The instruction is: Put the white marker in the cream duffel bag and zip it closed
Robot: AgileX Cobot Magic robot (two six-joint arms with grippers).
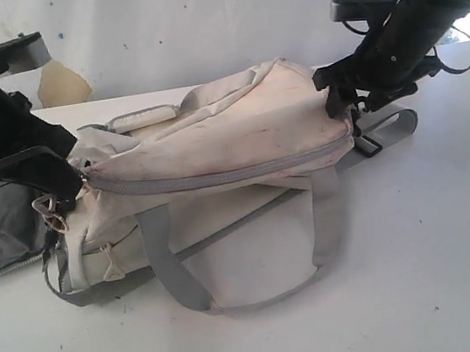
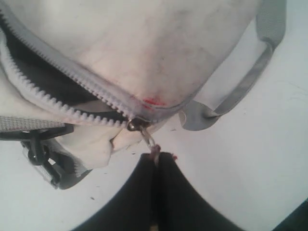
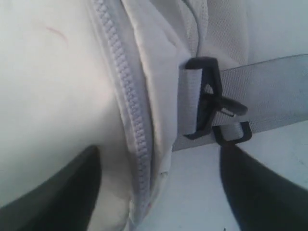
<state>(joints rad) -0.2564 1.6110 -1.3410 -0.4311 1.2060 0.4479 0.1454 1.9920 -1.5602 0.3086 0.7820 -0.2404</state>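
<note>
We see the cream duffel bag [image 1: 229, 133] sprawled on the table [image 1: 426, 271]. Right gripper [image 3: 161, 187] spread wide astride its buckle [image 3: 207, 96] end, gripping nothing. Left gripper [image 2: 155, 161] pinched shut on the zipper pull [image 2: 147, 137], ready to tug. White marker unseen, likely inside.

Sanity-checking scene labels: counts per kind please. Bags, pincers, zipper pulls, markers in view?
Bags: 1, the cream duffel bag
Pincers: 2, left pincer and right pincer
Zipper pulls: 1, the zipper pull, in the left pincer
Markers: 0, white marker not in view
Total: 4
</note>
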